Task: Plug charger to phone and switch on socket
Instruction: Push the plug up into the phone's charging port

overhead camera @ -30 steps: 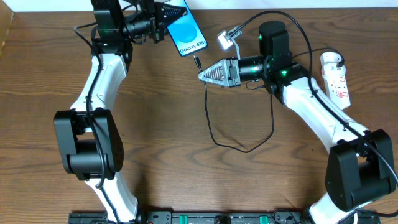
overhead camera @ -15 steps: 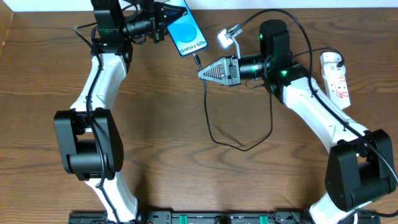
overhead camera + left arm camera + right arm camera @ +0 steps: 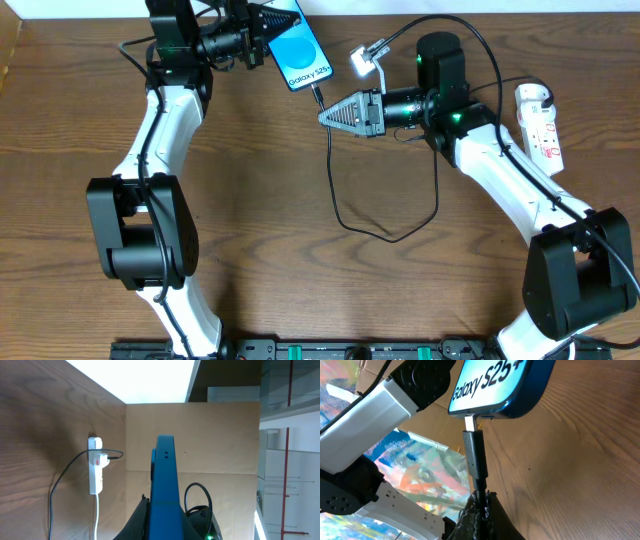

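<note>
From above, the phone [image 3: 300, 50] is at 12 o'clock above the brown wooden counter [image 3: 250, 200]. Its screen is bright blue with a darker circle and black letters. The left tool [image 3: 268, 24] is closed on the phone's far end and holds it. The charger [image 3: 335, 190] is a long, thin, black cable. It makes a big loop on the counter near the middle. The right tool [image 3: 325, 118] sits just at 5 o'clock of the phone and pinches the cable near its end. The plug tip [image 3: 316, 97] points up at the phone's near edge. The socket [image 3: 540, 125] is a thin white strip with red marks, lying at 3 o'clock. A white adapter [image 3: 533, 96] sits on its far end.

From the left wrist, the phone shows its thin side, a tall blue strip in the middle. The dark fingers hug it at 6 o'clock. The socket lies on the wood at 9 o'clock, with a black cable coming off it.

From the right wrist, the phone's bottom edge is at 12 o'clock and reads "Galaxy S25+". The silver tip of the plug touches that edge, and most of the silver shows. The black plug body is straight below it. The fingers are squeezed shut on the cable at 6 o'clock.
</note>
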`<action>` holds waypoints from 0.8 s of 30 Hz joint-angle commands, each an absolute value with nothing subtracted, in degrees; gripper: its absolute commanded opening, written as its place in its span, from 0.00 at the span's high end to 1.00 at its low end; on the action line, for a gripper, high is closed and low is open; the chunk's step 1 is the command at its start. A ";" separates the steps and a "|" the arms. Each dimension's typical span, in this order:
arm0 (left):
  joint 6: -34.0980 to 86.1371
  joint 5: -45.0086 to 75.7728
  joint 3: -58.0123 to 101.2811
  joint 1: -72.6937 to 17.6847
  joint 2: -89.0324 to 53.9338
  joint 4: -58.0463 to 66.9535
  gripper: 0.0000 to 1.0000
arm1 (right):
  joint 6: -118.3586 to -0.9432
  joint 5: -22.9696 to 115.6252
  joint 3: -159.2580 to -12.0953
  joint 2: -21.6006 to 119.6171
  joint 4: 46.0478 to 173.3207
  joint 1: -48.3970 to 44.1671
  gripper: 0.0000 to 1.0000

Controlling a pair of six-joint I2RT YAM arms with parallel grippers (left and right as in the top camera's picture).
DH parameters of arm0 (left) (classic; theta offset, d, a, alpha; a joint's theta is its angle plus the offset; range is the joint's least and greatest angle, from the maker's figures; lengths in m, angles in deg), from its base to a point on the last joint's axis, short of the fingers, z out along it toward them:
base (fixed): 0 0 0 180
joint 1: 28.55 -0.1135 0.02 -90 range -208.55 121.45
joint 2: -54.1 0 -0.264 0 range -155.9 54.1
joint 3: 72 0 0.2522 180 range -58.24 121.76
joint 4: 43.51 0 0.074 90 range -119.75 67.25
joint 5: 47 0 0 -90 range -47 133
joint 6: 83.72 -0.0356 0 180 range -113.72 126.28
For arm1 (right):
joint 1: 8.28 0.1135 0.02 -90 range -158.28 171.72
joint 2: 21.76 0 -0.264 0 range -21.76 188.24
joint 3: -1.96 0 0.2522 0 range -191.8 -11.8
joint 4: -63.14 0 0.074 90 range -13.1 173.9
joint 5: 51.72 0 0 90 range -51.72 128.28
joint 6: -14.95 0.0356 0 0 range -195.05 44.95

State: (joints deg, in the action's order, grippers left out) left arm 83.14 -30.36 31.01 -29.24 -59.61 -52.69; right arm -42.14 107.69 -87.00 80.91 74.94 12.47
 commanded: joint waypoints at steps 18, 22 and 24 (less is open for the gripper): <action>82.40 -32.90 31.99 -29.48 -58.54 -53.19 0.93 | -41.16 106.16 -87.11 80.73 76.47 12.82 0.99; 80.63 -33.12 31.97 -29.46 -58.54 -53.17 0.93 | -39.67 106.16 -87.13 80.73 75.84 12.82 0.99; 80.21 -33.51 31.97 -29.44 -58.54 -53.17 0.93 | -38.86 106.27 -87.13 80.73 75.05 12.82 0.99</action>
State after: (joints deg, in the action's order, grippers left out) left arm 81.87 -30.58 31.01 -29.24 -59.61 -52.69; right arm -40.74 106.86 -87.00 80.91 75.93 12.50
